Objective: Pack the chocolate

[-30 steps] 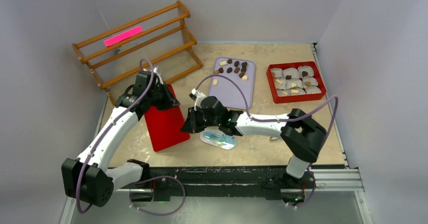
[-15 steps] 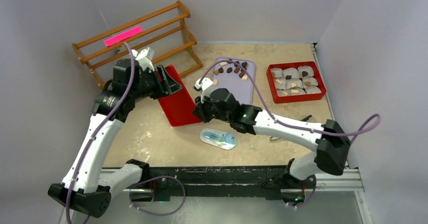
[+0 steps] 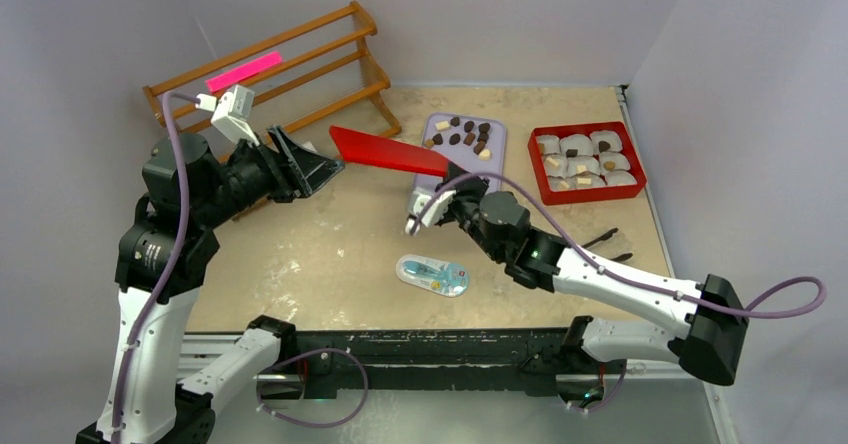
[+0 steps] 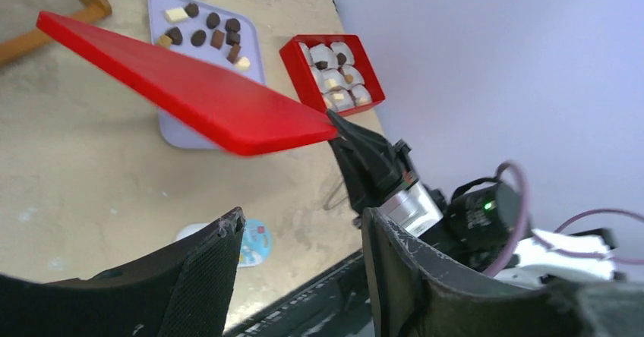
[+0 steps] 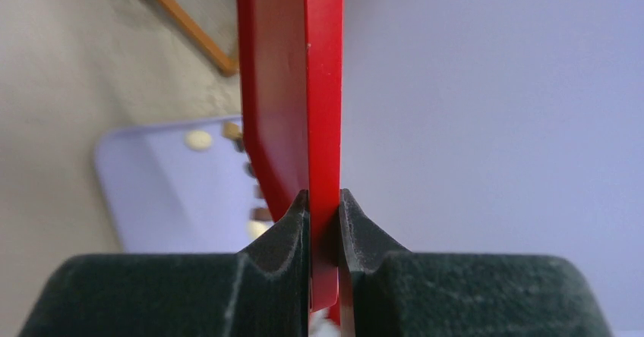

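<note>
Dark and pale chocolate (image 3: pixel 462 134) pieces lie on the purple tray (image 3: pixel 498 167); more sit in white paper cups in the red box (image 3: pixel 590 195). My right gripper (image 3: pixel 450 176) is shut on the corner of a flat red lid (image 3: pixel 385 151) and holds it in the air, tilted, over the tray's left edge. The right wrist view shows that gripper (image 5: pixel 324 196) pinching the lid (image 5: pixel 304 86) edge-on. My left gripper (image 3: pixel 322 169) stands open and empty, apart from the lid's left end. In the left wrist view it (image 4: pixel 302 223) faces the lid (image 4: pixel 190 86), chocolate (image 4: pixel 205 33) and box (image 4: pixel 292 60).
A wooden rack (image 3: pixel 270 84) with a pink strip (image 3: pixel 243 71) stands at the back left. An oval blue-and-white packet (image 3: pixel 432 275) lies near the front middle. A small dark object (image 3: pixel 605 239) lies below the red box. Walls close in on both sides.
The red lid has risen higher and moved right in my right gripper. My left gripper opened, let go of the lid and drew back to the left.
</note>
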Action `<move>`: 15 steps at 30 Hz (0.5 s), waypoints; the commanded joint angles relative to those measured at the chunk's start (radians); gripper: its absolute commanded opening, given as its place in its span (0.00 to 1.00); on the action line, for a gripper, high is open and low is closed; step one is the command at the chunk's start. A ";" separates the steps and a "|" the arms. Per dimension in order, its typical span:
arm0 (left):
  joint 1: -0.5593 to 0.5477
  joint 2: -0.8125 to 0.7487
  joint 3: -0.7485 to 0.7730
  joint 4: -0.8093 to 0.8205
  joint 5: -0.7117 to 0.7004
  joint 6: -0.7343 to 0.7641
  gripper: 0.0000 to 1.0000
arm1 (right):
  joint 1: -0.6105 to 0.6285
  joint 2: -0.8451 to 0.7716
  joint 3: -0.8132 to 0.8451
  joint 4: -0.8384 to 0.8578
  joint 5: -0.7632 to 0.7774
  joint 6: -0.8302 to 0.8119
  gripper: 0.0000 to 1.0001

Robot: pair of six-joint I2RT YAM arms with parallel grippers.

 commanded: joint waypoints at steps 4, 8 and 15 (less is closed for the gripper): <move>0.004 -0.018 -0.073 0.066 0.029 -0.284 0.61 | 0.003 -0.099 -0.116 0.365 -0.033 -0.491 0.00; 0.004 -0.010 -0.135 0.098 0.060 -0.323 0.63 | 0.002 -0.128 -0.122 0.344 -0.041 -0.510 0.00; 0.004 0.010 -0.190 0.142 0.060 -0.347 0.66 | 0.003 -0.169 -0.156 0.386 -0.035 -0.553 0.00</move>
